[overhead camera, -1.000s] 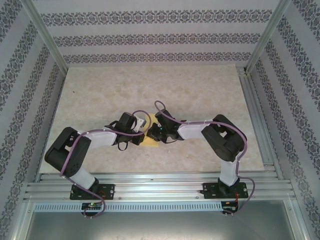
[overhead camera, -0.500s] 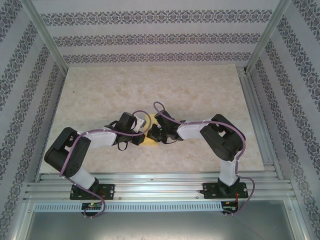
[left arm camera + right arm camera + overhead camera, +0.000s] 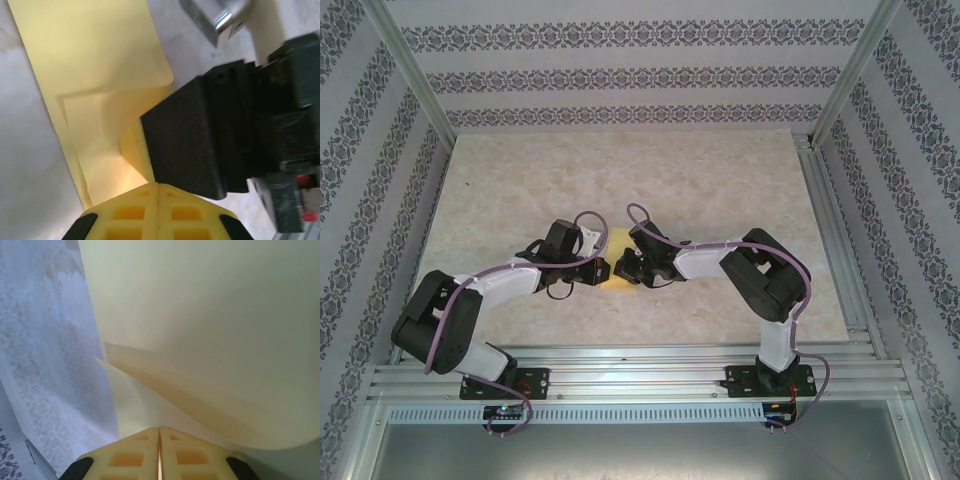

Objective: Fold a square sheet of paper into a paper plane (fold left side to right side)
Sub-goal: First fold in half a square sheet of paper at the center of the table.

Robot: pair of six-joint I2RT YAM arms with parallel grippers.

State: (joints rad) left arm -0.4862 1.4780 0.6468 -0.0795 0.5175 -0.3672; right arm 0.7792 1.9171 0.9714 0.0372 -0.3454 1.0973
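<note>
The square sheet of paper [image 3: 95, 60] is pinched at one edge by the clenched right gripper [image 3: 160, 432], so a flap curls up, likely to carry the fold across. The left gripper [image 3: 158, 187] is also clenched, with its tips at the layered edge, probably steadying it; I cannot tell whether it grips paper. The sheet lies between the 2 grippers, front-middle of the table [image 3: 670, 190].
</note>
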